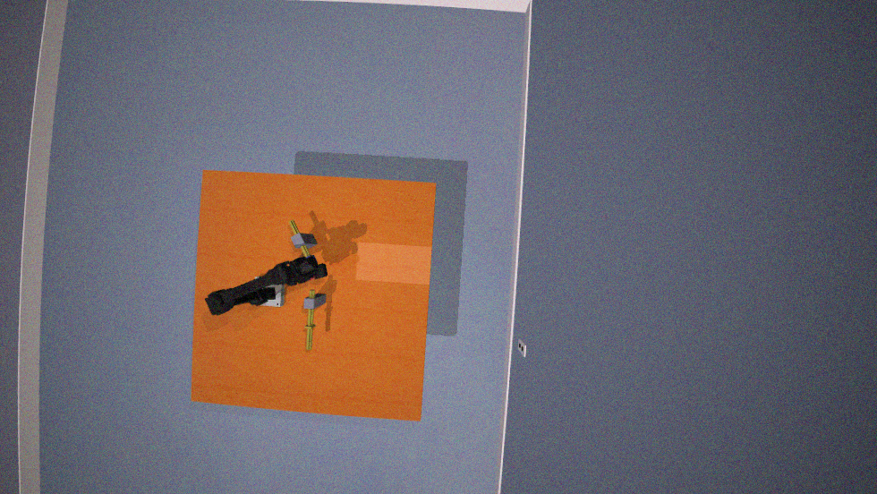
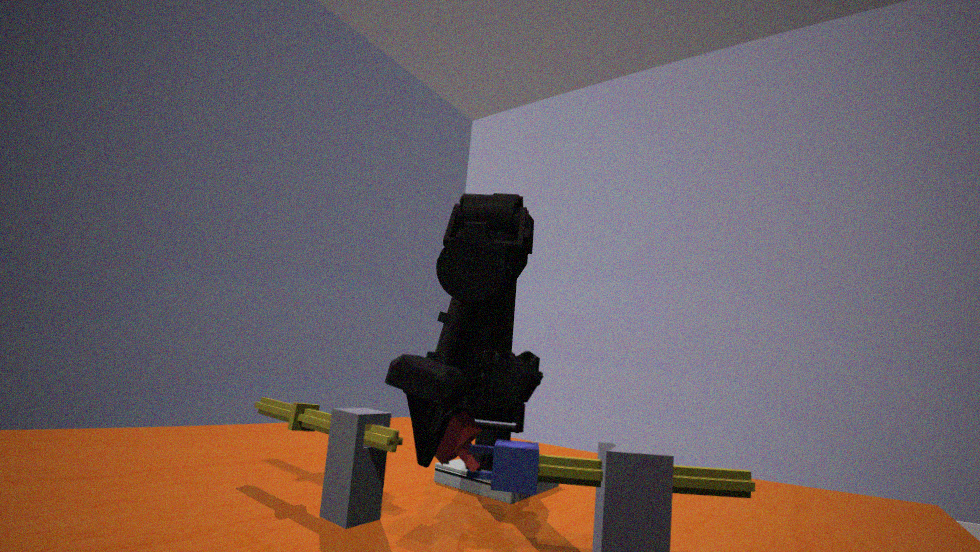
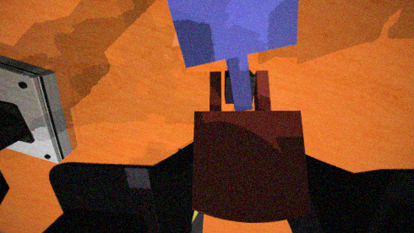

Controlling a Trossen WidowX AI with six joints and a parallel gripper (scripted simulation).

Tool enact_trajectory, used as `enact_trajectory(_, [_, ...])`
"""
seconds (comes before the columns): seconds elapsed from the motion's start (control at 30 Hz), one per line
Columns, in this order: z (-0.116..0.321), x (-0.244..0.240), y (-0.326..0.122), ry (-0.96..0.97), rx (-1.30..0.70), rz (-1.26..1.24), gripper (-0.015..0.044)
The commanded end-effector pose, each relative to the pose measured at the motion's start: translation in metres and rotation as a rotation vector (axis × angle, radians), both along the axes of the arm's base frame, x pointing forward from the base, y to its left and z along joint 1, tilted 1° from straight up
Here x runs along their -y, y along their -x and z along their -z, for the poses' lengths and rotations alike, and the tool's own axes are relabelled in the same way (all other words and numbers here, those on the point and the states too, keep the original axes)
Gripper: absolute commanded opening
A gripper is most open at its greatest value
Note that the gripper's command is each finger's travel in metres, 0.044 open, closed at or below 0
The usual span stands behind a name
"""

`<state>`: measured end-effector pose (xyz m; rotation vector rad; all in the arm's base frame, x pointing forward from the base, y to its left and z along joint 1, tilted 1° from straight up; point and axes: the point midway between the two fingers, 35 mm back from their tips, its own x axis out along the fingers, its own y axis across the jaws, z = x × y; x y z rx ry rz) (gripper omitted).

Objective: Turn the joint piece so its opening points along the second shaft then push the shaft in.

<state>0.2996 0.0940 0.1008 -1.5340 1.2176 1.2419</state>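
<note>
The red joint piece hangs on the blue hinged part at the end of the fixed shaft, held in its grey block. My gripper is shut on the red piece, one black finger on each side. The piece stands tilted in the exterior view; its opening is hidden. The second shaft, with a square collar, runs through the other block. Its near end is apart from the red piece.
The orange table carries both blocks. The arm's pale base plate is beside the shafts, at the left in the wrist view. The arm covers the joint in the top view.
</note>
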Motion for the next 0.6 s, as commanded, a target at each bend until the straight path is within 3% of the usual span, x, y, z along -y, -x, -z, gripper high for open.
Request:
enact_trajectory(0.0, [0.0013,-0.0001,-0.0001,0.000,-0.003,-0.002,0.0182])
enact_trajectory(0.07, [0.0000,0.0000,0.0000,0.000,0.000,0.000,0.0147])
enact_trajectory(0.23, [0.0000,0.0000,0.0000,0.000,0.000,0.000,0.0147])
enact_trajectory(0.43, [0.0000,0.0000,0.0000,0.000,0.000,0.000,0.0000])
enact_trajectory(0.57, [0.0000,0.0000,0.0000,0.000,0.000,0.000,0.0000])
